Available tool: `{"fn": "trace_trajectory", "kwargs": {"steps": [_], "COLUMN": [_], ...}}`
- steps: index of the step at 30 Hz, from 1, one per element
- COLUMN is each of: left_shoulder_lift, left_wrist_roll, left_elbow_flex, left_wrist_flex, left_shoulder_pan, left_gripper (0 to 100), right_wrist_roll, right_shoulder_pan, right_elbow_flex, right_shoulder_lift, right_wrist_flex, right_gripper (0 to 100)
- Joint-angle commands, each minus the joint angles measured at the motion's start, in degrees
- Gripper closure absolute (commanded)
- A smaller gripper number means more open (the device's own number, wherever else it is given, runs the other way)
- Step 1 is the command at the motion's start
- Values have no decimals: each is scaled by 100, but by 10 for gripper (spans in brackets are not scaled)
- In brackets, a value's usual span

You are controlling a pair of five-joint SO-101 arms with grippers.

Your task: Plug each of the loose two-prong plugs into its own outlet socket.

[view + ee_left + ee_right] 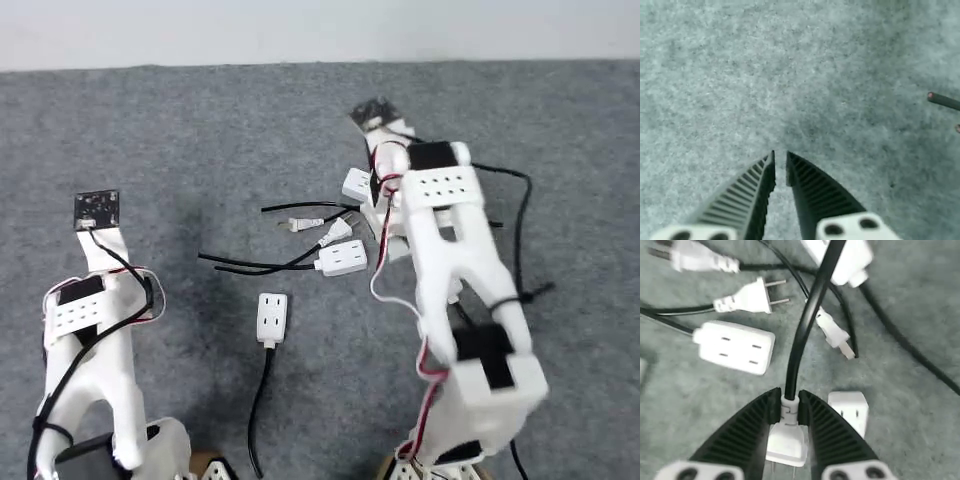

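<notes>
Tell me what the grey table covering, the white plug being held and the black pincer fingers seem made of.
Grey fuzzy table covering: likely felt or short carpet, mottled fibres.
White two-prong plug: probably smooth moulded plastic, slight sheen.
Black ribbed fingers: matte plastic, perhaps printed; fine ridges.

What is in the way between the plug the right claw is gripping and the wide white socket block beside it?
Nothing visible. Only bare carpet lies between the plug, held in the right gripper, and the wide socket block. The plug's own black cord runs past the block's side, and a loose plug lies beyond it.
</notes>
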Motion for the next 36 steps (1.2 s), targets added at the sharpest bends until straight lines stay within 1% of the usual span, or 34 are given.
{"fn": "trace_trajectory", "kwargs": {"steps": [1,6,9,12,14,18,21,26,33,36], "left_shoulder_lift": [0,246,800,1292,1345,1345,1345,1345,1248,800], "left_wrist_roll": [-387,-914,-1196,-2110,-2576,-2673,-2690,-3051,-3543,-3684], "left_elbow_flex": [-75,-119,-576,-1033,-1121,-1121,-1121,-1068,-1024,-593], "left_wrist_flex": [97,264,589,1099,1363,1363,1380,1477,1644,1486], "left_shoulder_pan": [158,501,624,738,835,879,905,923,923,1020], "left_gripper": [990,990,990,990,990,990,990,990,990,990], "right_wrist_roll": [-255,-598,-651,-677,-870,-1196,-1266,-1292,-1301,-1398], "right_shoulder_pan": [-295,-1138,-1736,-2246,-2510,-3108,-3556,-3908,-3916,-3916], "right_elbow_flex": [-132,431,1029,1785,2365,3349,3895,4352,4501,4651], "right_shoulder_lift": [-1147,-2299,-2993,-3547,-3908,-4338,-4426,-4391,-4382,-4382], "right_wrist_flex": [347,215,-66,-497,-892,-1446,-1921,-2510,-2738,-2897], "right_gripper": [991,991,991,991,991,991,991,991,991,991]}}
